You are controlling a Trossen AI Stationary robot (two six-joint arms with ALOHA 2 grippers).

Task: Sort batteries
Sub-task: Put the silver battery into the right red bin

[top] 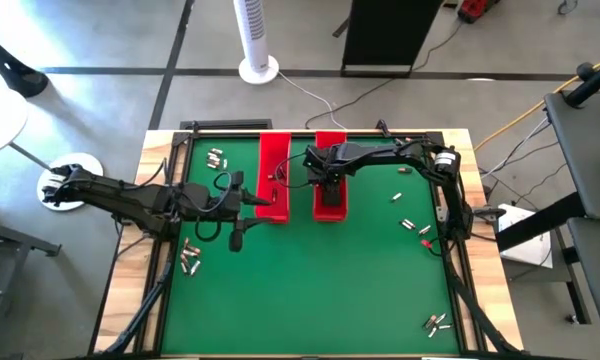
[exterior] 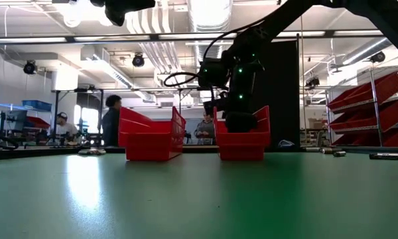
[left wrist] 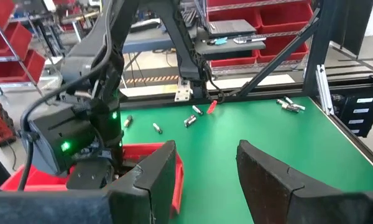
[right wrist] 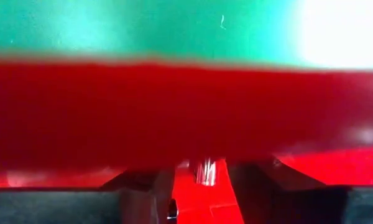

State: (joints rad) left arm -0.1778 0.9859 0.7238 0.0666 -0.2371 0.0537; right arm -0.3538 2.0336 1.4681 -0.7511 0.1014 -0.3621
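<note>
From the high view, I have the right gripper [top: 327, 186] down inside the right red tray [top: 329, 205] at centre frame, and the left gripper [top: 242, 203] parked beside the left red tray [top: 273, 175]. Loose batteries lie in clusters: upper left [top: 216, 158], lower left [top: 189, 257], right of centre [top: 415, 227] and bottom right [top: 438, 322]. My worry here is the arms working close together; a wide swing out of the tray could clip the left arm.

In the low view, the right gripper [exterior: 240, 121] sits low in the right-hand tray [exterior: 243, 143]. If I lift at an angle I could catch the tray's wall and drag or tip it.

The left wrist view shows the left gripper [left wrist: 206, 169] with its fingers apart and nothing between them, the red tray [left wrist: 161, 158] just beside it. Batteries [left wrist: 191, 119] lie on the mat beyond.

In the right wrist view, a small silvery battery [right wrist: 204, 170] sits between the right fingers [right wrist: 140, 186] over the tray floor [right wrist: 311, 165]. The jaws stand a little apart around it; I cannot tell whether they grip it. If it clings to a pad, it may ride back out.
</note>
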